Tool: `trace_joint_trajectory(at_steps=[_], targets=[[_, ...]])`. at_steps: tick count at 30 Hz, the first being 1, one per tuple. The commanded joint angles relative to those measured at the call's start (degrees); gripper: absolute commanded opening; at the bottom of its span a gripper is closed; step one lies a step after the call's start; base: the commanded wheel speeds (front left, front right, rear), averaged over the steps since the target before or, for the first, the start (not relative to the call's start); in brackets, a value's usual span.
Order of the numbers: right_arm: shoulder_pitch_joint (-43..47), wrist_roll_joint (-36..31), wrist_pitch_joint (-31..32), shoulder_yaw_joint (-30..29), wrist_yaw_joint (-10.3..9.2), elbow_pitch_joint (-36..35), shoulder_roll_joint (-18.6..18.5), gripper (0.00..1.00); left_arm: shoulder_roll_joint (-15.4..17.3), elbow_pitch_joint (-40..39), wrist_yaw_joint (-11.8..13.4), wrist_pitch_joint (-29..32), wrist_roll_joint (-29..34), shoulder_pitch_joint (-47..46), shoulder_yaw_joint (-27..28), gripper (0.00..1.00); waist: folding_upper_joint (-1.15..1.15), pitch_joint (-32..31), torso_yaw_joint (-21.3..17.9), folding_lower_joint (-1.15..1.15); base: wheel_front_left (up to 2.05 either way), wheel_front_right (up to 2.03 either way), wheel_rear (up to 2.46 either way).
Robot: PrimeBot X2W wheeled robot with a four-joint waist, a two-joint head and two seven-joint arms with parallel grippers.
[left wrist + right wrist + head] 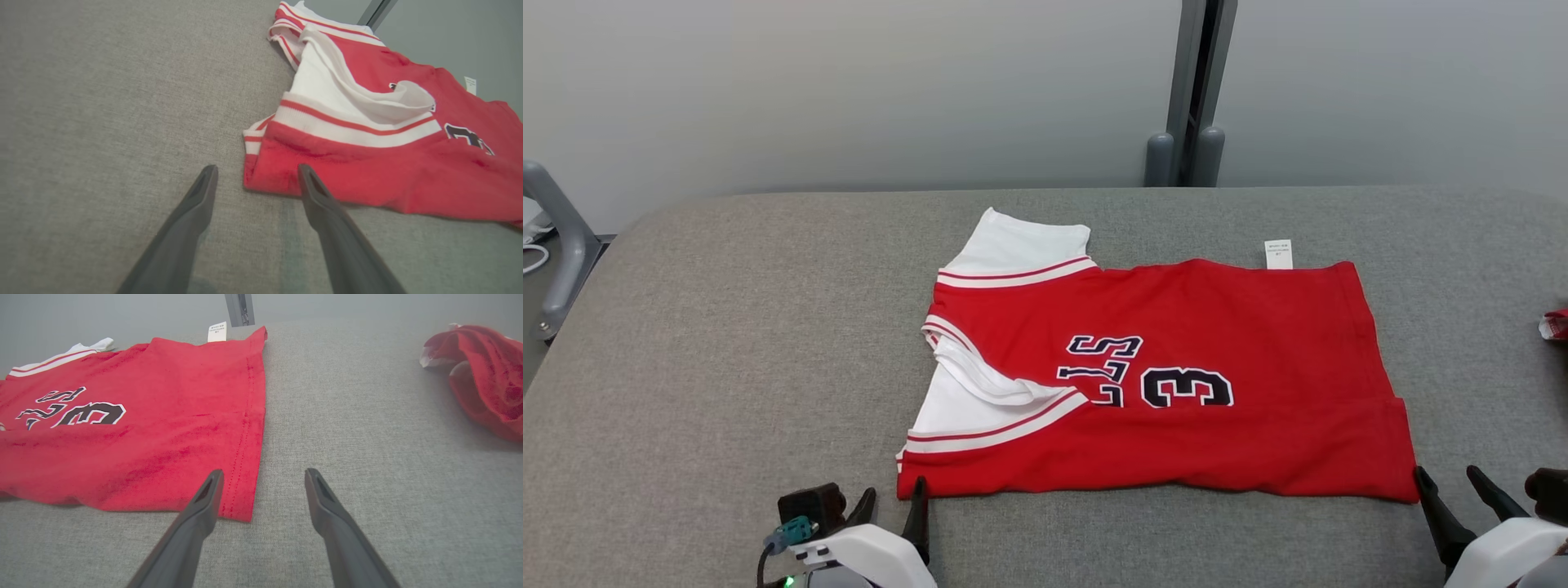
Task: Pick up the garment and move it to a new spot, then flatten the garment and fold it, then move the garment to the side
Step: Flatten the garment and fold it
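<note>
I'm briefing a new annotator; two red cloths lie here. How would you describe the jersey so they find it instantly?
Start at the grey table and look to its middle. The jersey lies flat there, red with white striped sleeves and a dark number 3, unlike the crumpled red cloth at the table's right edge.

The jersey [1241, 327] was soft, matt red knit cloth with ribbed white trim and smooth printed numerals. Whether its small white label [1278, 254] was paper or cloth could not be told. The surface [727, 343] wore coarse, matt grey woven fabric. The left gripper [257, 168] and right gripper [263, 471] had dark matt plastic jaws and smooth, faintly glossy white shells.
</note>
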Motion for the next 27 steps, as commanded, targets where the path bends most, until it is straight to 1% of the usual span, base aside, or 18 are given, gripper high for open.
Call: trace_joint_trajectory(at_steps=[1, 4, 7, 9, 14, 19, 27], targets=[[-0.4, 0.3, -0.2, 0.1, -0.02, 0.2, -0.1, 1.0, 0.2, 0.8, 0.4, -0.1, -0.4, -1.5, 0.0, 1.0, 0.0, 0.1, 0.1, 0.0, 0.0, 0.0, 0.0], [-0.9, 0.8, -0.2, 0.5, -0.02, 0.6, -0.2, 1.0, 0.0, 2.6, 0.2, -0.1, -1.0, -2.2, 0.0, 1.0, 0.0, 0.3, 0.2, 0.0, 0.0, 0.0, 0.0], [-1.4, 1.1, -0.2, 1.0, -0.02, 1.1, -0.1, 1.0, 0.0, 3.6, -0.8, -0.2, -2.1, -3.0, 0.1, 1.0, 0.0, 0.5, 0.1, 0.0, 0.0, 0.0, 0.0], [-1.7, 1.4, -0.3, 1.4, -0.02, 1.5, 0.0, 1.0, -0.1, 3.7, -1.6, -0.2, -3.4, -3.2, -0.6, 1.0, 0.0, 0.8, 0.0, 0.0, 0.0, 0.0, 0.0], [-2.7, 2.4, -0.2, 2.3, -0.02, 2.6, 0.0, 1.0, 0.0, 3.0, -1.9, -0.2, -6.7, -3.5, -3.3, 1.0, 0.0, 1.3, -0.1, 0.0, 0.0, 0.0, 0.0], [-3.5, 3.5, -0.2, 3.7, -0.02, 3.1, 0.2, 1.0, -0.1, 3.3, -1.0, -0.1, -9.2, -4.1, -6.0, 1.0, 0.0, 1.6, -0.4, 0.0, 0.0, 0.0, 0.0], [-4.0, 4.7, -0.2, 5.0, -0.02, 3.5, 0.4, 1.0, -0.1, 4.6, 0.3, 0.0, -11.1, -5.0, -7.9, 1.0, 0.0, 2.3, -0.7, 0.0, 0.0, 0.0, 0.0]])
